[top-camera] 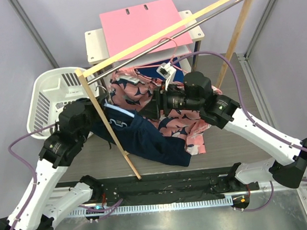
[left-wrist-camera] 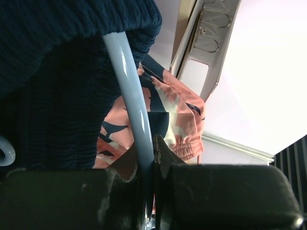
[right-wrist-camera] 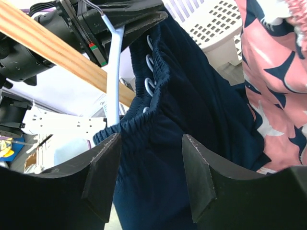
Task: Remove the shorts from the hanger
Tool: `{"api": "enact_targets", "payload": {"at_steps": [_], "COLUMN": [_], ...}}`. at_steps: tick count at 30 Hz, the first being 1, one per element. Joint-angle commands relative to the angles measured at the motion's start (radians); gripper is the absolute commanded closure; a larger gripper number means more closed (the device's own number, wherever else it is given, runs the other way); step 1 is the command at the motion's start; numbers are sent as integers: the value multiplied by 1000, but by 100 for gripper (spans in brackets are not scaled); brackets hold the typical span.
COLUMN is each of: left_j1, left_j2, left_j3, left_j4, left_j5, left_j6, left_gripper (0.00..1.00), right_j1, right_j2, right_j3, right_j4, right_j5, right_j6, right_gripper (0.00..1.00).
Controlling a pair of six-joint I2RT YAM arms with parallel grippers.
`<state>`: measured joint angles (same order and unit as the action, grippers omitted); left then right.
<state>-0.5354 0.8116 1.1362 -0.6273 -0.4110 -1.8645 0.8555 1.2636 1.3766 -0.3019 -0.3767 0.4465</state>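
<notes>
Two pairs of shorts showed in the overhead view. The plain dark navy cloth shorts (top-camera: 147,141) draped from the left gripper (top-camera: 103,109) toward the near table edge. The salmon pink shorts with a navy-and-white splotch print (top-camera: 178,126) spread below the rail of the wooden garment rack (top-camera: 169,32), touching the navy pair. The right gripper (top-camera: 153,102) faced the left one across the cloth. From above we could not tell how far either claw was parted. A white slotted laundry basket (top-camera: 47,96) stood at the left.

At the left wrist, we saw the left gripper (left-wrist-camera: 146,160) clamped on the pale blue plastic hanger (left-wrist-camera: 132,91). The hanger's bar ran up under the navy shorts (left-wrist-camera: 57,96), and the printed pair (left-wrist-camera: 168,115) hung beyond.

At the right wrist, the right gripper (right-wrist-camera: 151,167) stood wide, its fingers (right-wrist-camera: 103,167) apart and pinching nothing. The gathered navy waistband lay just ahead of the gap, and the hanger (right-wrist-camera: 113,72) rose beside it.

We judged the step in hand to be seizing that waistband. To do it well, we would push the right claw forward until the elastic edge sat deep between the pads. We would close on cloth alone, clear of the bar, and draw the shorts off along the bar. The left claw should brace the hanger so it neither twists nor follows the pull.
</notes>
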Motion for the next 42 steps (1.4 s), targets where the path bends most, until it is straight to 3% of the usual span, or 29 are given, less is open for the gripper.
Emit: {"api": "enact_targets", "payload": {"at_steps": [1,11,14,21,26,31,42], "left_j1": [-1,-1,-3,-1,-1,-1,-1], "left_j2": [-34,-14,1,11,11,12,3], "left_j3": [13,16,20,27,27,27,4], "left_j4": [43,34,46,51,61,63,161], "left_j5": [-8,-9,-2,3,-5,-14,-101], "left_j6": [-10,-2,-4,-1,-2,-4,-21], "left_gripper": [100,100,100,100,100,100,100], "right_j1": [17,63,68,73,73,73,73], "right_j2": [-10,11,22,33,34,-10,-134], "right_j3": [52,53,55,64,65,30,-111], "right_j4": [69,75,73,69,57,58,32], "right_j5": [2,10,10,21,18,38,25], "right_j6": [27,40,40,35,32,14,17], "right_gripper": [42,44,49,65,86,99,99]}}
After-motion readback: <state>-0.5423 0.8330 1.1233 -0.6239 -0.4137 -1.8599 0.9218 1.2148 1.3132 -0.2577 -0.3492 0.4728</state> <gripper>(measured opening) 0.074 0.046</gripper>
